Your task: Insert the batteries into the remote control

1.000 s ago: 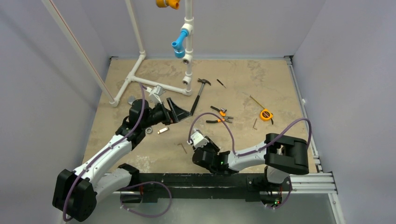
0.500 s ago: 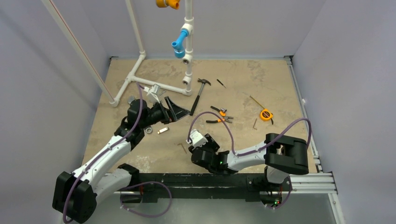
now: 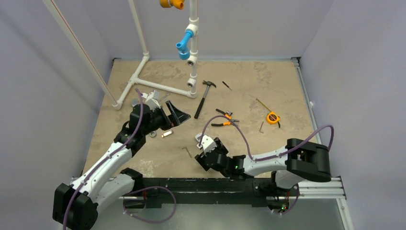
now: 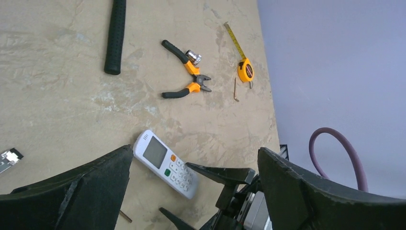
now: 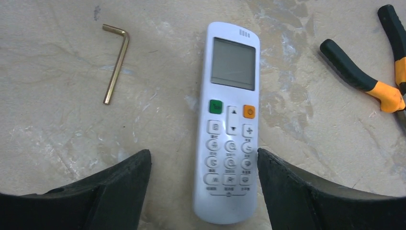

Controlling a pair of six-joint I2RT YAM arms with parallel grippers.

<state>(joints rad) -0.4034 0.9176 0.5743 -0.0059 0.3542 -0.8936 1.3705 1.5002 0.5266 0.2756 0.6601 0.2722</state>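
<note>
Two claws, both gaping and empty! The left gripper [image 4: 194, 153] hovers left of centre. The right gripper [image 5: 202, 155] straddles the slim white plastic remote control [image 5: 230, 124], face up at near centre: grey display [image 5: 233, 63] at the far end, then green button [image 5: 216, 107] and orange button [image 5: 248, 111].

Pale lavender-grey walls close the scene in on three sides: the back wall [image 3: 249, 24], the left wall [image 3: 38, 96] and the right wall [image 3: 364, 72], all plain and evenly lit, with no harsh shadows. Down below sits the tabletop [image 3: 268, 76], a mottled beige, stone-look surface with darker blotches. A white pipe frame [image 3: 139, 28] rises from its far-left part, carrying a blue fitting [image 3: 183, 46] and an orange one [image 3: 171, 3] at the top edge. A metal rail [image 3: 321, 184] runs along the near edge.
</note>
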